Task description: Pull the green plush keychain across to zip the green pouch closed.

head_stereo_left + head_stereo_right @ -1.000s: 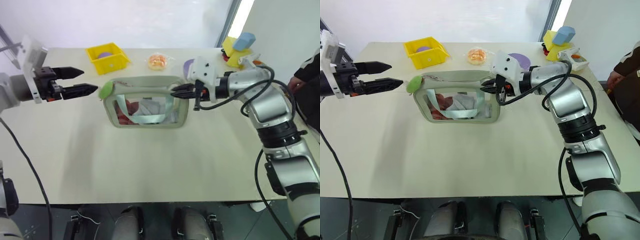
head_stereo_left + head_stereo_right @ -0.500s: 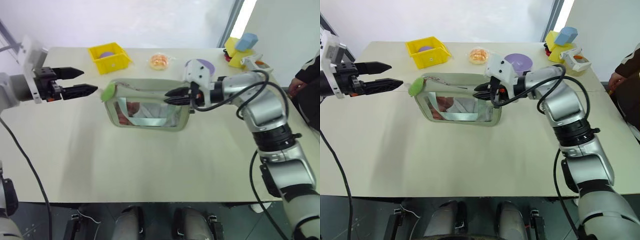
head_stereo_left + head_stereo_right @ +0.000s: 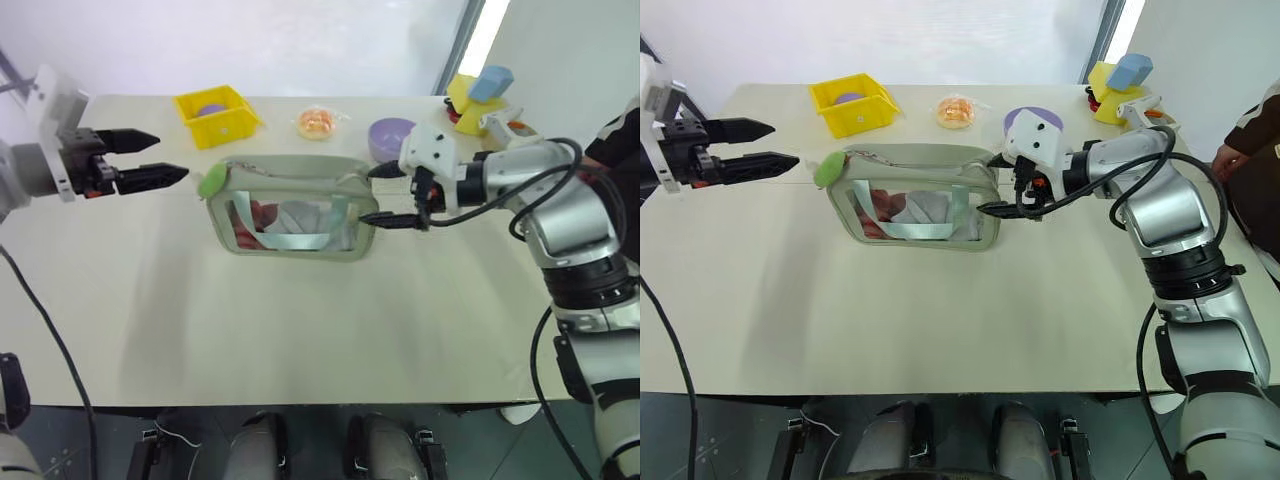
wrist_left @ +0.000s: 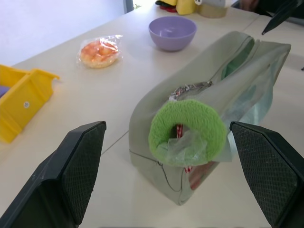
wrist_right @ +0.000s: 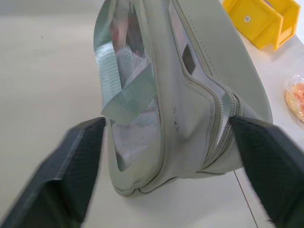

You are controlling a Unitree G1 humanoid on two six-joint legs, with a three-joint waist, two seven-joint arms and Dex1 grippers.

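1. While the green pouch stands on its long edge near the middle of the tabletop, toward the far edge, I have the right gripper at its right end with fingers spread wide, one either side, gripping nothing.
2. I'd judge it waits there to steady that end against the pull.
3. My left gripper hovers off the pouch's left end, fingers spread and empty, aimed at the green plush keychain hanging at that end's top corner, ready to pinch it.
4. Along the far edge of the pale, matte tabletop sit a yellow bin, a wrapped pastry and a purple bowl.
5. Behind is a white wall; a person's sleeve shows at the right edge.
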